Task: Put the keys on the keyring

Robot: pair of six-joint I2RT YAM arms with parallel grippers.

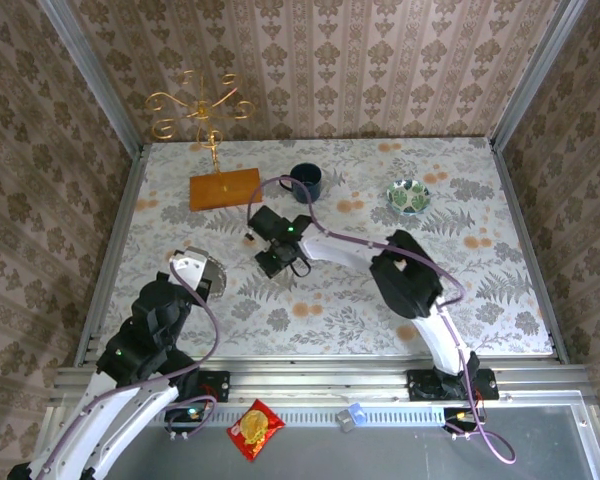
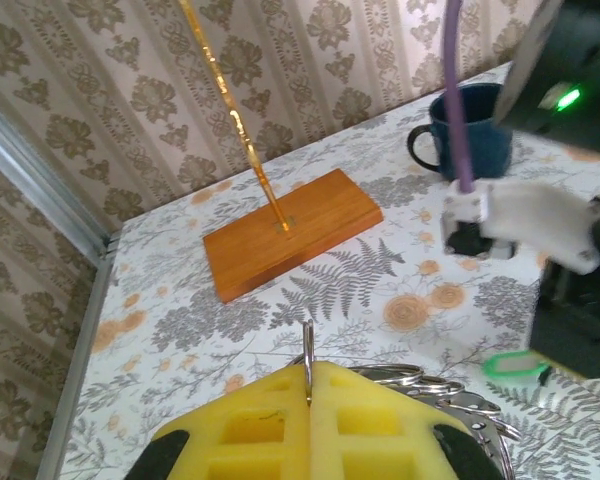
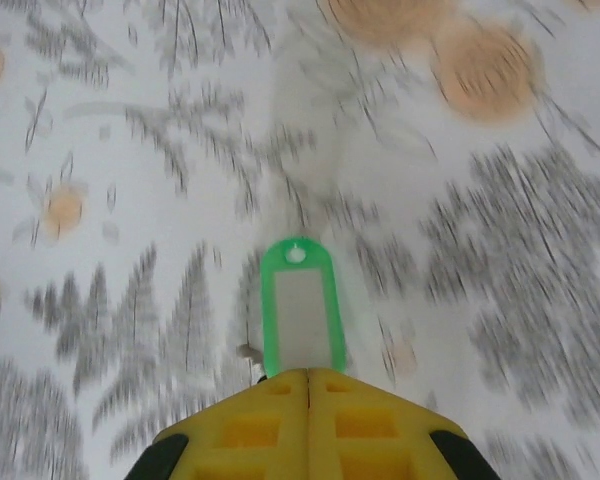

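Right claw [image 3: 308,376]: yellow pads pressed together, pinching the near end of the small key with a flat bright-green plastic head [image 3: 300,308]. The head's long axis runs straight out of the claw in line with the fingers. The punched hole is at the far tip. A small metal stub pokes out beside the pads on the left of the head, too blurred to read as a blade.

Left claw [image 2: 310,370]: pads also pressed together, pinching a thin metal keyring [image 2: 307,348] that stands upright and edge-on between them. More metal loops bunch just to the right of the pads. I cannot make out a grey strap clearly.

Places relative to the dark blue ceramic mug [image 2: 485,140]:
- The right claw and key are just on the near-left side of it, low over the floral-patterned desk [image 1: 330,310].
- The left claw and keyring are further to the near left.
- The orange wooden block [image 2: 290,235] with the gold rod sits left of the mug, out of the working line.

Key relation: the keyring lies to the left of the key and slightly nearer the bases, well apart from it. The key's hole end points away from the right claw. My read: the next move is to close that gap and line the hole up with the ring wire. The risk is that the edge-on ring gives a thin target.
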